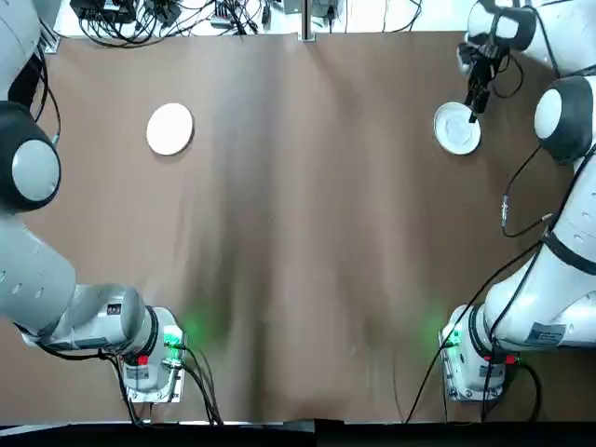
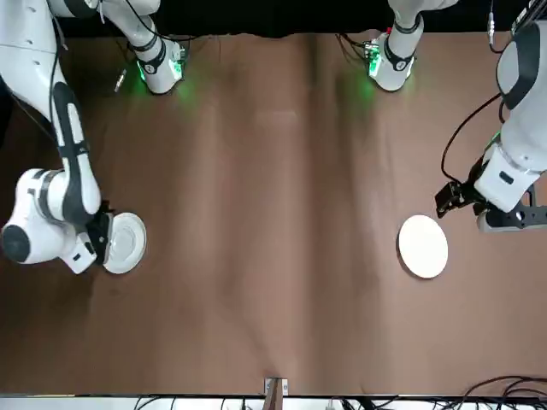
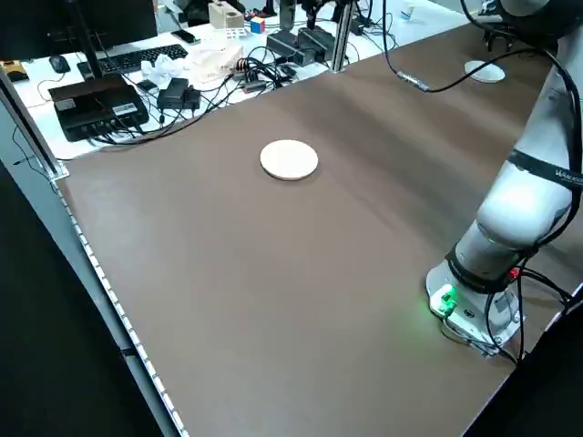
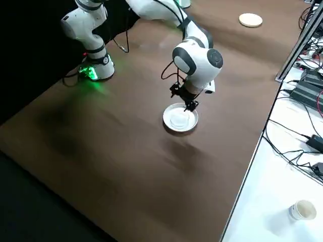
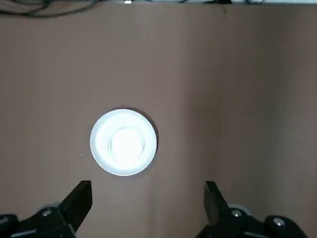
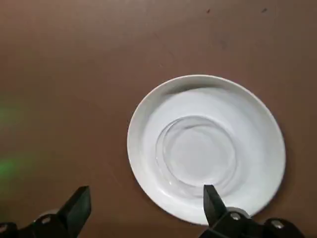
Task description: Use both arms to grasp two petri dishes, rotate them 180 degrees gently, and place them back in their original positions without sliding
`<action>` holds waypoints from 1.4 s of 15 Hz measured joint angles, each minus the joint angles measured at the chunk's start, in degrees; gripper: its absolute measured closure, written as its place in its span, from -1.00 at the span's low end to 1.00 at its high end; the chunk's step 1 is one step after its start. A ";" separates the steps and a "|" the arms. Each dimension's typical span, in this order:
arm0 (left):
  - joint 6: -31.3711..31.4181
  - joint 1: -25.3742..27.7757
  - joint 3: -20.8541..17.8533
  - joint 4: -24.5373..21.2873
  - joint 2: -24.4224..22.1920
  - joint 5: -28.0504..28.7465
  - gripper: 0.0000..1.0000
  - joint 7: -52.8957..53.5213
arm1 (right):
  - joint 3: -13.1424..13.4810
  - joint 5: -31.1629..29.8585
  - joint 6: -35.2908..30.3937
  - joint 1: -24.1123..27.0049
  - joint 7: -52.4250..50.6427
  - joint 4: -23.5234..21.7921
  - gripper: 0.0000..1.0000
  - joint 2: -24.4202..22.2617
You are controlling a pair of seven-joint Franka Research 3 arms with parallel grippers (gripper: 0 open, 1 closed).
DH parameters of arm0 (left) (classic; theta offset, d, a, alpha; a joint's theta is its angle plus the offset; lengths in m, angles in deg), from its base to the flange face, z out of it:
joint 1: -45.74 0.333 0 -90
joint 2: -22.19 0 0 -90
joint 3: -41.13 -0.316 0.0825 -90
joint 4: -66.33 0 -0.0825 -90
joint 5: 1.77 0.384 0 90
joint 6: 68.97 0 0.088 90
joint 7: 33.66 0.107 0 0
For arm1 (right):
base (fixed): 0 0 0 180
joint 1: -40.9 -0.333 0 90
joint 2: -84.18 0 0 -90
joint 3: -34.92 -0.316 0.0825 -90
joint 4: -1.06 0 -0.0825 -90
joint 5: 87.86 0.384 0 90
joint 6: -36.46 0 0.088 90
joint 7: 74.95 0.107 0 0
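Two white petri dishes lie on the brown table. The left dish (image 1: 170, 128) (image 2: 423, 246) (image 5: 124, 142) is flat on the table. My left gripper (image 5: 147, 197) (image 2: 453, 198) hangs well above the table, open and empty, with that dish just beyond its fingertips. The right dish (image 1: 457, 128) (image 2: 124, 242) (image 6: 205, 148) (image 4: 180, 118) shows a rim and an inner ring. My right gripper (image 6: 146, 203) (image 1: 476, 101) (image 4: 187, 102) is low over its edge, open, with one finger (image 6: 214, 201) above the rim and the other beside the dish.
Cables, boxes and a keyboard (image 3: 137, 55) crowd the bench past the table's far edge. The arm bases with green lights (image 1: 154, 349) (image 1: 470, 349) stand at the near edge. A paper cup (image 4: 302, 209) sits on the white bench to the right.
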 joint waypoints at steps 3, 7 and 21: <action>-4.13 -1.63 -2.42 0.36 -3.55 0.00 -1.00 1.88 | 0.06 1.29 -5.72 0.75 1.31 5.55 -1.00 -0.21; -7.09 -5.98 -9.62 0.33 -8.10 -0.75 -1.00 7.80 | -0.13 1.45 -11.14 0.62 8.20 11.73 -1.00 -0.68; -15.96 -10.05 -14.11 -0.90 -14.85 -1.87 -1.00 5.44 | -0.67 4.45 -15.44 -2.05 58.31 22.43 -1.00 -4.49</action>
